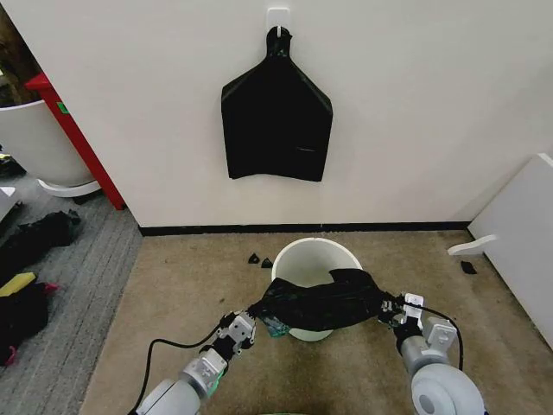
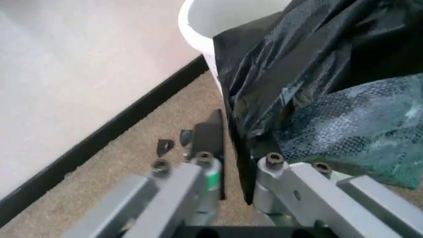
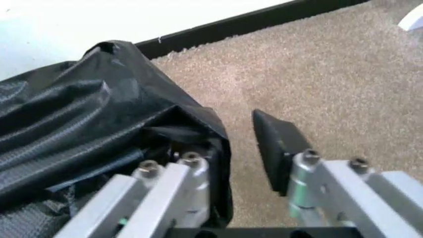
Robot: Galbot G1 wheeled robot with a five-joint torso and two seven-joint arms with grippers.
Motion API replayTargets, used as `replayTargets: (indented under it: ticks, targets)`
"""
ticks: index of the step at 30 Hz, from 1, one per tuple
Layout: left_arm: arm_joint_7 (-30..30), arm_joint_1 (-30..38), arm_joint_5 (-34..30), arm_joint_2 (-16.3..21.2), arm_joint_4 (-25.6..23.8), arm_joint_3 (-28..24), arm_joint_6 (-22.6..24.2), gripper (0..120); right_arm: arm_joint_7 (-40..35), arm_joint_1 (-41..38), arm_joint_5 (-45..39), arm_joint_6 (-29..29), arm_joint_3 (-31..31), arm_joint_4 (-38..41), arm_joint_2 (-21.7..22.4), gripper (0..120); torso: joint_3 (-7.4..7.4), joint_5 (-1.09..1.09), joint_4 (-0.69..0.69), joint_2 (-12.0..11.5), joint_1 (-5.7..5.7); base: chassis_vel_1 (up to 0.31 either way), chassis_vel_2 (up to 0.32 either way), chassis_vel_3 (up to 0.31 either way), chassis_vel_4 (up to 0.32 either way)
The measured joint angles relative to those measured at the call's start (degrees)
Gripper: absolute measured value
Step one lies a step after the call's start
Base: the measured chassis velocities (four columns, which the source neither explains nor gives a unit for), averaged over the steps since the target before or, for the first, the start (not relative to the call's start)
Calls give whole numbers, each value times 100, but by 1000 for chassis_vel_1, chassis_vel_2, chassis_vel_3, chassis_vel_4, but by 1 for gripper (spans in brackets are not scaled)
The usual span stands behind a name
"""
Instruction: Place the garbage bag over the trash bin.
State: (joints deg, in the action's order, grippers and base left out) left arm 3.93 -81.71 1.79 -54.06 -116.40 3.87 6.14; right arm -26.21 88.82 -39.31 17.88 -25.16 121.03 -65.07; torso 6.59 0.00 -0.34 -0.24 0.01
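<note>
The cream-white trash bin (image 1: 304, 252) stands on the carpet near the wall. The crinkled black garbage bag (image 1: 324, 303) is stretched sideways across the bin's near rim, between my two grippers. My left gripper (image 1: 251, 315) is at the bag's left end. It is open, with one black finger (image 2: 209, 139) bare and the other under the garbage bag (image 2: 290, 69). My right gripper (image 1: 390, 309) is at the right end, open. One of its fingers (image 3: 276, 146) is bare over the carpet and the other is hidden under the garbage bag (image 3: 86, 119). The trash bin's rim (image 2: 198, 20) shows beyond the bag.
A flat bunch of black bags (image 1: 276, 121) hangs on the wall behind the bin. Small black scraps (image 1: 260, 259) lie on the carpet left of the bin. A white panel (image 1: 518, 233) stands at the right. A large white pot (image 1: 39, 138) and a red post (image 1: 78, 138) stand at the left.
</note>
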Motion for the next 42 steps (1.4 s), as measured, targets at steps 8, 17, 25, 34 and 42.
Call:
replayTargets:
  ticks: [8, 17, 25, 34, 42]
  targets:
    - [11, -78, -39, 75, -141, 55, 6, 43, -112, 83, 1, 55, -17, 236, 57, 51, 0, 0, 0, 0, 0, 0, 0, 0, 0]
    - [-5, -191, -52, 172, -324, 139, 5, 78, -219, 245, -6, 122, -53, 445, 96, 85, 0, 0, 0, 0, 0, 0, 0, 0, 0]
    - [-20, -245, -55, 177, -442, 160, 0, 99, -385, 441, -8, 218, -65, 829, 158, 100, 0, 0, 0, 0, 0, 0, 0, 0, 0]
    - [-9, -346, -70, 200, -468, 210, -210, 100, -853, 720, -57, 402, -62, 1302, 234, 100, 0, 0, 0, 0, 0, 0, 0, 0, 0]
    - [-68, -763, -618, 293, -887, 281, -341, 100, -978, 999, -6, 422, -92, 1760, 190, 100, 0, 0, 0, 0, 0, 0, 0, 0, 0]
